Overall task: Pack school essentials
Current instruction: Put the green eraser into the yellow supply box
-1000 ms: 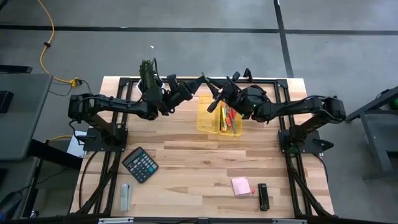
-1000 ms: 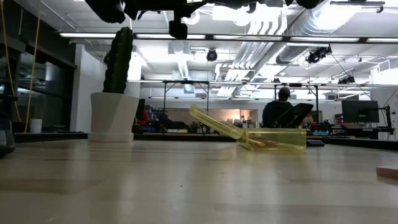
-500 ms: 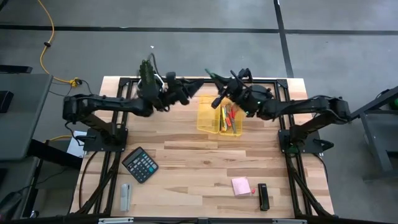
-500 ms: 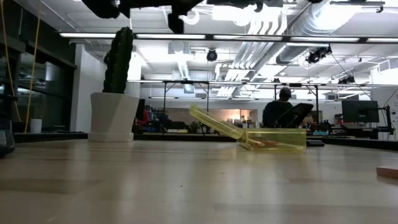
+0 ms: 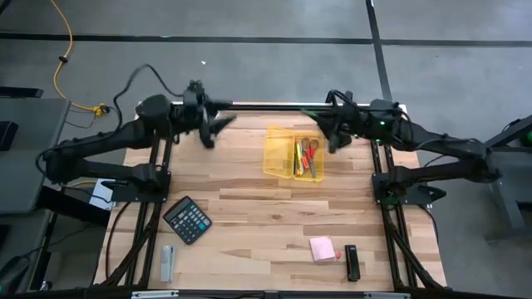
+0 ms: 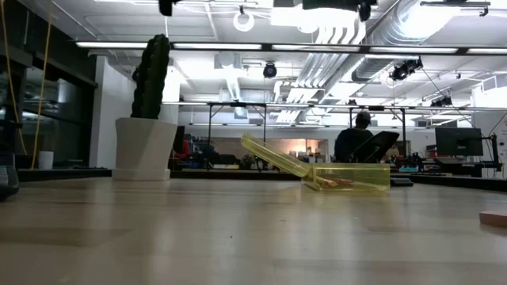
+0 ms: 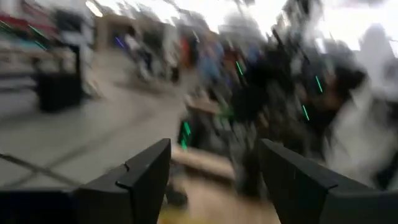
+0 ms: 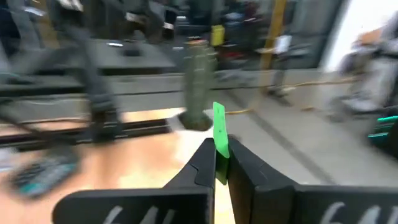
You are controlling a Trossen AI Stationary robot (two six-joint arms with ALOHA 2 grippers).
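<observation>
Both arms raised at the table's far edge — yellow case open.

Right gripper (image 8: 216,163) pinches a thin bright-green piece (image 8: 219,139), upright between closed fingers. Left gripper (image 7: 214,177) empty, fingers apart. Transparent yellow case (image 5: 293,154) holds red-handled scissors (image 5: 309,153) and a yellow pencil (image 5: 298,158). Pink sticky-note pad (image 5: 322,248) lies near the table's front — beside a small dark item (image 5: 352,262).

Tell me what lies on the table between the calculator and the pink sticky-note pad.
Nothing: in the high view the stretch of wooden table between the calculator and the pink sticky-note pad is bare boards.
</observation>
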